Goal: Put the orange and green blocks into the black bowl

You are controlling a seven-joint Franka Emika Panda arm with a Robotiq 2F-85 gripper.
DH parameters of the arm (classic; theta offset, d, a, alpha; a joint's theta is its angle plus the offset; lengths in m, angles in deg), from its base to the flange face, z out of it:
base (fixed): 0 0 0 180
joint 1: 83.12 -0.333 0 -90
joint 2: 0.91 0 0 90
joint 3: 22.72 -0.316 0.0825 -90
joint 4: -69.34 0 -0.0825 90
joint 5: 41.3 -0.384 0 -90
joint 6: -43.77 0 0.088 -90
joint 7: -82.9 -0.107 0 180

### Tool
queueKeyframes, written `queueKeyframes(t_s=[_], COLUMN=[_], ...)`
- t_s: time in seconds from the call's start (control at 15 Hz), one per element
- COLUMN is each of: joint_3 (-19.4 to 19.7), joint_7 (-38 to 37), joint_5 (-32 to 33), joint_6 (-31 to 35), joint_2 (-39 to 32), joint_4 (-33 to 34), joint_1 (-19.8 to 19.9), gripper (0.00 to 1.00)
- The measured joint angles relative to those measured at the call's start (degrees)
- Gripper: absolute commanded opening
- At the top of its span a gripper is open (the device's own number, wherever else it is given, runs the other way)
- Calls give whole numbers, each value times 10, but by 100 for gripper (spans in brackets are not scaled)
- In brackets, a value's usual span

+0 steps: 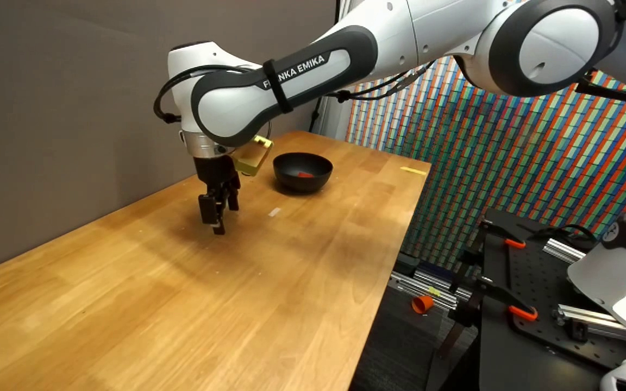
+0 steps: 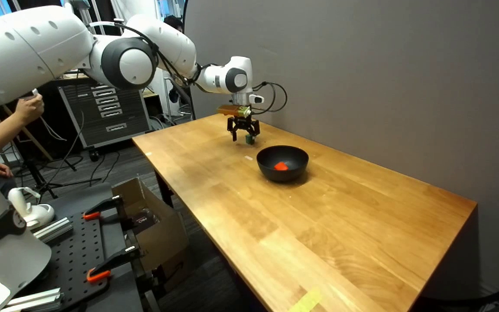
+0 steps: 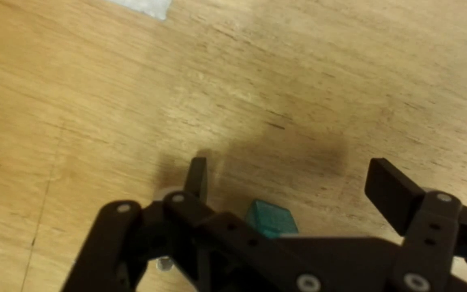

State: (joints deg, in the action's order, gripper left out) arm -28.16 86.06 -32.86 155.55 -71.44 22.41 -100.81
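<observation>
The wooden desk spreads beneath the whole task. Over it the white arm stretches out long and, in both exterior views, bends at its far end so that the last stretch drops nearly plumb. The black bowl stands upright on the desk. The pincer hangs apart from the bowl, low over the wood and pointing down; its fingers are spread wide, with nothing clasped between them. The orange block lies inside the bowl, so I take that half of the task as done.

That leaves the green block, and the coming move turns on where it lies. It appears to rest on the desk beneath the pincer. In the wrist view it sits, side to side, between the two fingers, slightly nearer the finger on that picture's left, yet below the line joining their tips, where the pincer's body hides part of it. I judge the pincer needs a small shift toward the bottom of that view before going down and closing. The block's upper edge runs aslant to the closing line, so a slight turn may help too; otherwise it could twist when squeezed. Whether it has a long axis is unclear.
</observation>
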Motion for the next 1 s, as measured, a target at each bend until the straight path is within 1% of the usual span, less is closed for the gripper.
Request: queueKeyframes(t_s=[0.07, 0.13, 0.2, 0.27, 0.4, 0.6, 0.67, 0.73, 0.8, 1.0], joint_3=[0, 0, 0, 0, 4, 19, 24, 30, 35, 44], joint_7=[0, 0, 0, 0, 1, 1, 1, 1, 1, 1], joint_5=[0, 1, 2, 3, 4, 4, 4, 4, 4, 4], joint_6=[-6, -12, -16, -21, -29, -29, -29, -29, -29, -30], joint_2=[-10, -20, -29, -38, -53, -69, -75, -80, -86, -101], joint_4=[17, 34, 49, 62, 87, 114, 125, 135, 145, 175], joint_1=[-2, -4, -6, -8, -13, -23, -27, -30, -33, -37], gripper=[74, 66, 90, 91, 100, 100, 75, 75, 72, 46])
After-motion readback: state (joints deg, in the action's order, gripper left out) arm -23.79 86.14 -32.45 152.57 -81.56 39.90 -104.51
